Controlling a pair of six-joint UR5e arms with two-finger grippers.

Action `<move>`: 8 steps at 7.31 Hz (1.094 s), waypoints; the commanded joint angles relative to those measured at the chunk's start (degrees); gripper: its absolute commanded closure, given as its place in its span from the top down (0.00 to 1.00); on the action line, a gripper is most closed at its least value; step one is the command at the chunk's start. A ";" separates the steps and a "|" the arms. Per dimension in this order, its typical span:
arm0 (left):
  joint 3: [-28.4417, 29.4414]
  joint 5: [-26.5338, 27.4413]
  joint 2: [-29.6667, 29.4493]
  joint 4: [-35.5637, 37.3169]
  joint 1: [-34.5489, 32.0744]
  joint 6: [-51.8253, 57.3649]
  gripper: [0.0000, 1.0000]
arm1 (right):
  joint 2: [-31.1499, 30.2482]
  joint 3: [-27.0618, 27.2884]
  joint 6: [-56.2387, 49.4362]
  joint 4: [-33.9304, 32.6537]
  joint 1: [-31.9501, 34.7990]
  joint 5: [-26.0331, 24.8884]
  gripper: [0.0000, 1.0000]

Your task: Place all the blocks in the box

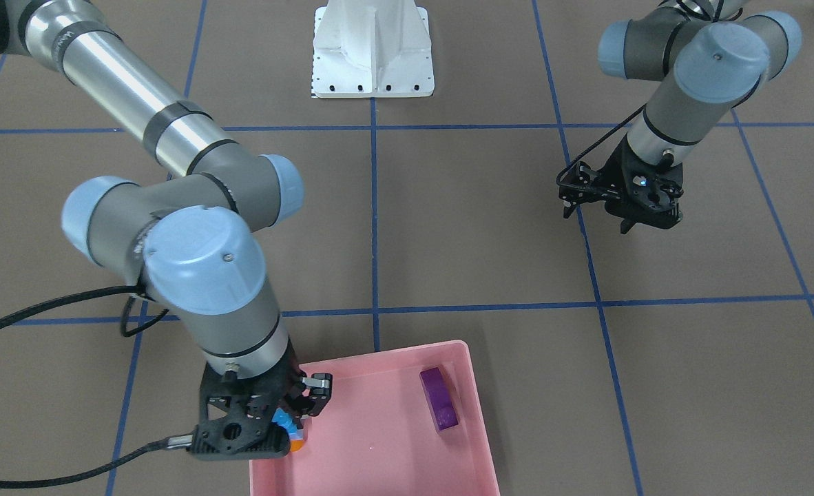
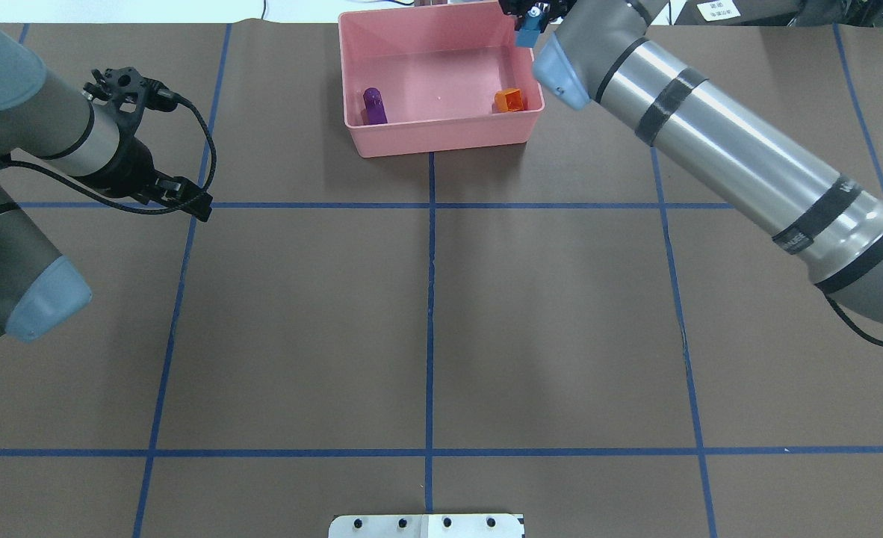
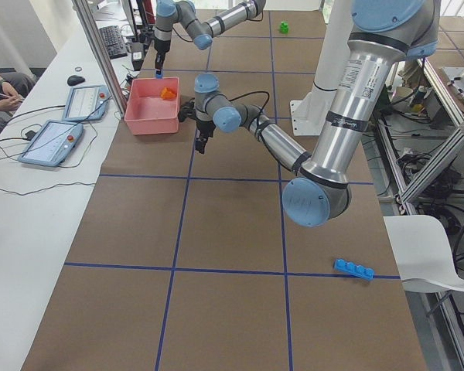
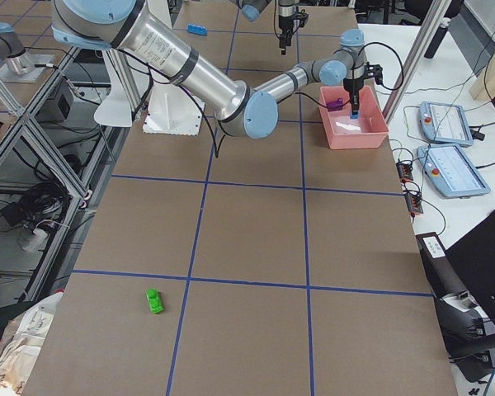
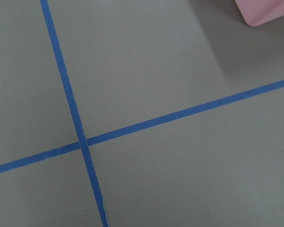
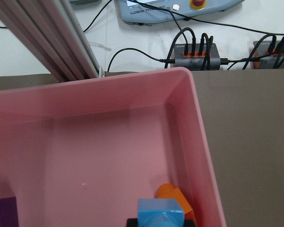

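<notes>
On the brown tabletop, the right fingers are clamped on the small blue brick. They hang above the pink tray, just over the orange brick. The left fingers look parted and are well away.

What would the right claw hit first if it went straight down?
Probably the orange block in the pink box, just below the small blue block the right claw holds; depth is unclear.

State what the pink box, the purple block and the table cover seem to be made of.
Pink box: probably plastic; smooth moulded walls, rounded corners, soft sheen.
Purple block: hard, glossy plastic, judging by the highlights on its faces.
Table cover: looks like matte brown paper or card; no glare, with blue tape lines stuck across it.
</notes>
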 commanded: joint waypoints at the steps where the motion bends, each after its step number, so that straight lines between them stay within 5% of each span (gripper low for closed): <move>1: -0.04 0.07 0.04 0.00 -0.09 0.01 1.00 | 1.90 -2.84 -1.88 0.45 -3.23 -2.21 0.00; 2: -0.04 0.07 0.04 0.00 -0.09 0.01 1.00 | 2.34 -3.37 -2.15 0.45 -3.41 -1.77 0.00; 3: -0.04 0.07 0.04 0.00 -0.18 0.01 1.00 | 3.39 -4.95 -2.16 0.45 -3.59 -1.42 0.61; 4: -0.04 -0.02 0.13 0.00 -0.18 0.01 1.00 | 3.49 -5.14 -2.07 0.45 -3.85 -1.33 0.86; 5: -0.04 -0.02 0.13 0.00 -0.18 0.01 1.00 | 3.40 -5.05 -2.07 0.45 -3.85 -0.46 0.95; 8: -3.62 -0.19 5.80 -0.17 -0.80 0.71 1.00 | 1.74 1.33 -2.07 -3.56 -1.05 6.45 0.98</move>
